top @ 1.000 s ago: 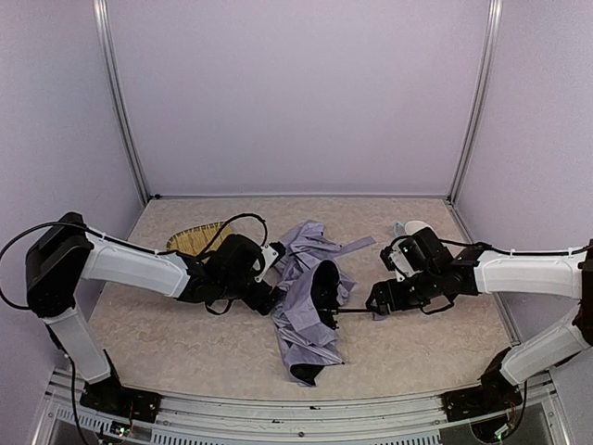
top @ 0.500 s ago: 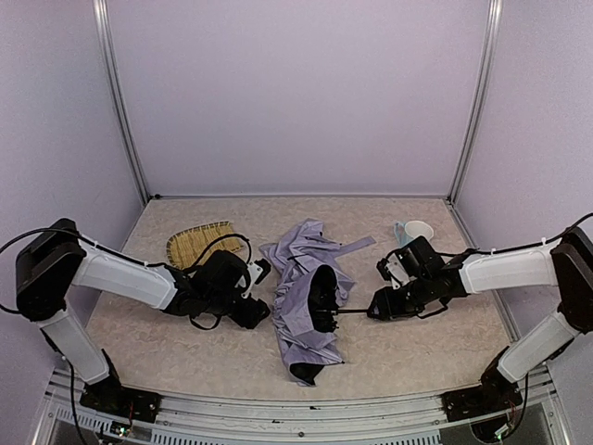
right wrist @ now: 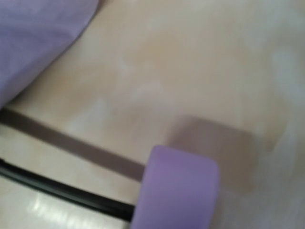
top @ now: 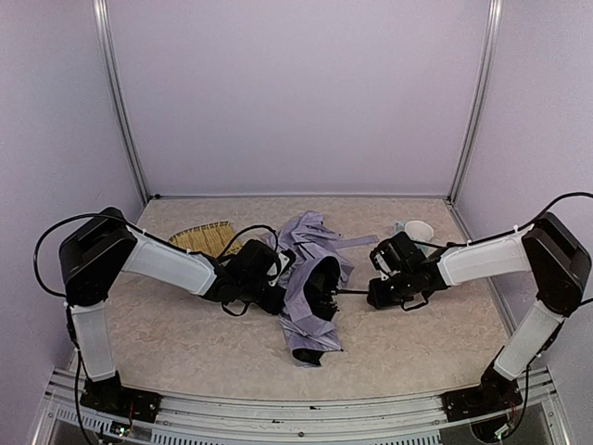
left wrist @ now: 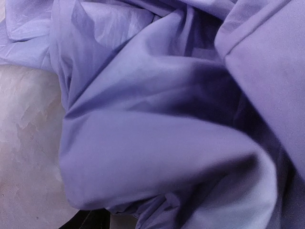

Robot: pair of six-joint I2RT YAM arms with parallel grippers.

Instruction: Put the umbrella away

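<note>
The umbrella lies crumpled in the middle of the table, lavender fabric outside and black underside showing. Its thin black shaft runs right to my right gripper, which is shut on the handle. In the right wrist view the lavender handle fills the bottom centre, with the shaft leading left and the canopy's edge at top left; my fingers do not show. My left gripper is pressed into the canopy's left side. The left wrist view shows mostly lavender folds, which hide the fingers.
A woven straw tray lies behind my left arm at the back left. A white cup stands at the back right, behind my right arm. Enclosure walls and metal posts ring the table.
My left gripper drew back left, then pushed right into the canopy. My right gripper moved left and farther away with the handle. The canopy is bunched tighter and sits slightly farther back.
</note>
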